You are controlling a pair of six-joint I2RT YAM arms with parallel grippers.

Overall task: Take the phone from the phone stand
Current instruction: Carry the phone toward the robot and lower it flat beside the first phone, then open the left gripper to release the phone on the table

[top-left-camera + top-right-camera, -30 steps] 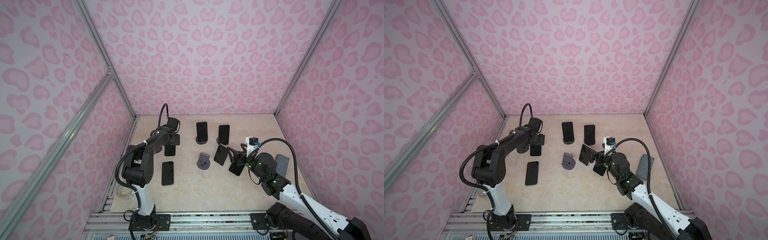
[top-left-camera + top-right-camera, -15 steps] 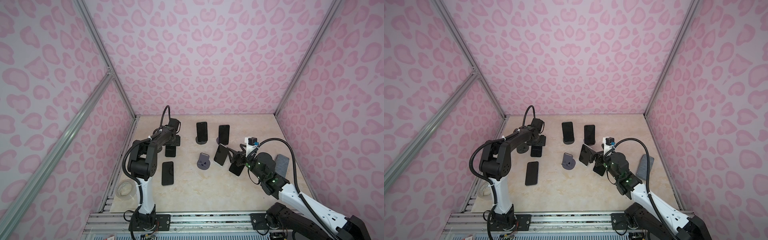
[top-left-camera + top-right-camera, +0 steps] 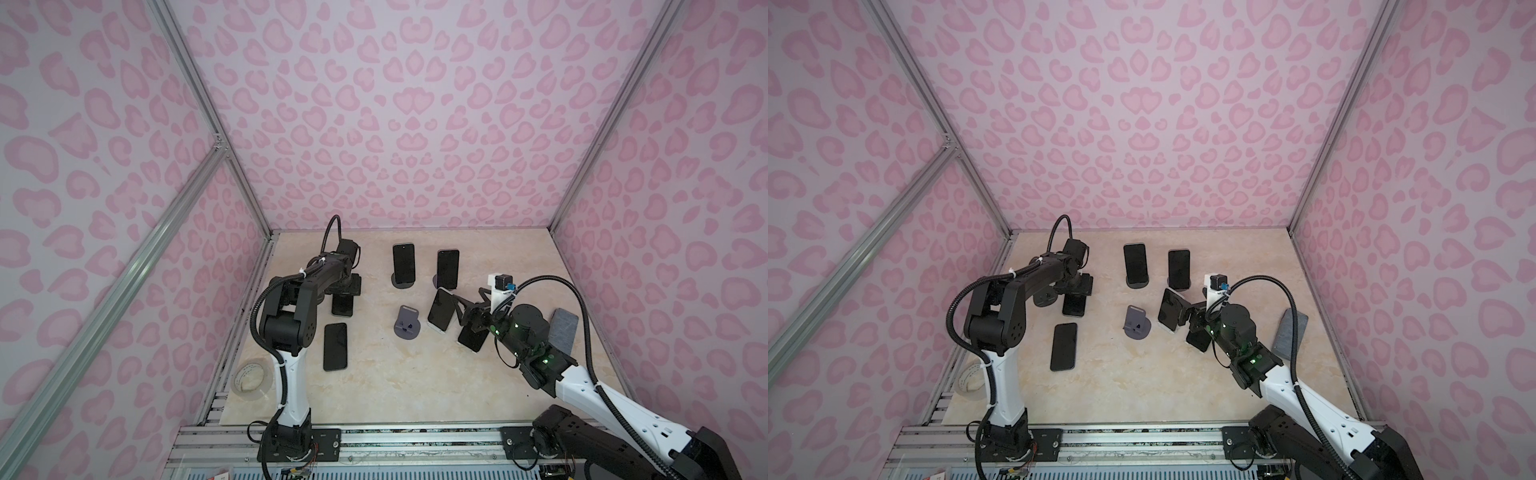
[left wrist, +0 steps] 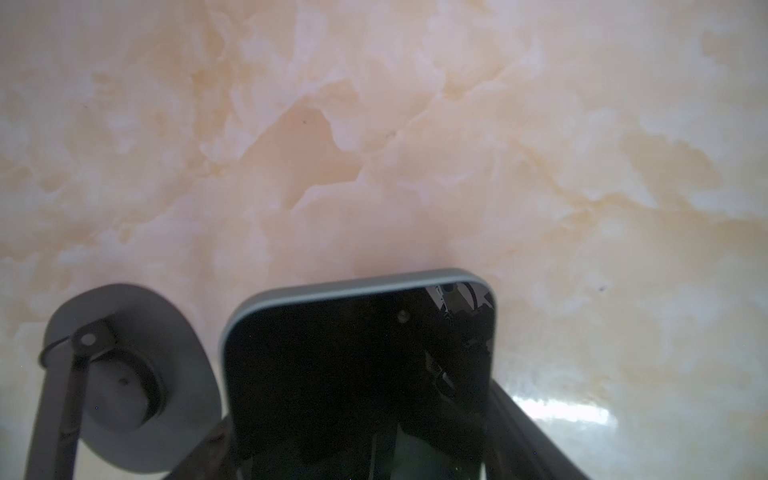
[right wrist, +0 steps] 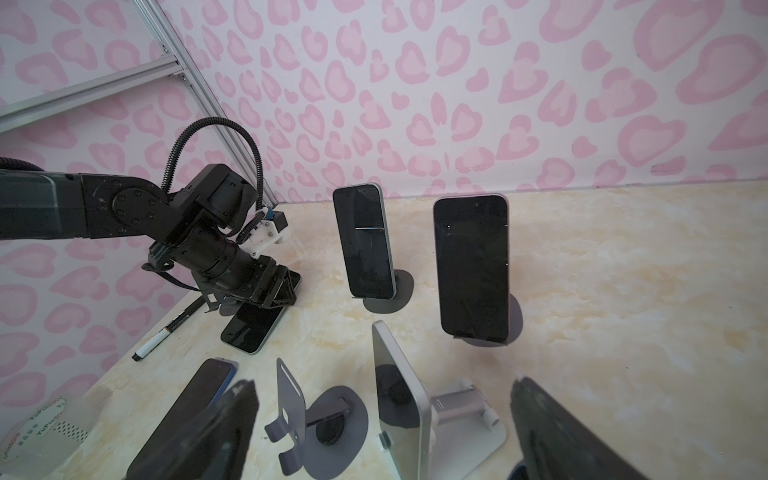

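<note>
My left gripper (image 3: 345, 291) is low at the back left, shut on a dark phone (image 4: 357, 365) that lies nearly flat on the table (image 3: 374, 395). A dark round phone stand (image 4: 124, 374) stands empty beside it. My right gripper (image 3: 458, 311) is open around a white-backed phone (image 3: 440, 309) that still leans on a silver phone stand (image 5: 465, 419). In the right wrist view this phone (image 5: 399, 395) shows edge-on between the two fingers (image 5: 216, 432), touching neither.
Two more phones (image 3: 404, 264) (image 3: 448, 268) rest on stands at the back. An empty grey stand (image 3: 407, 322) is in the middle, a flat phone (image 3: 335, 346) front left, another dark phone (image 3: 473, 336) under my right gripper. Tape roll (image 3: 249, 378), marker (image 5: 170, 330), grey pad (image 3: 563, 328).
The left arm's elbow has swung toward the back while its gripper and phone came down. The right arm has not moved.
</note>
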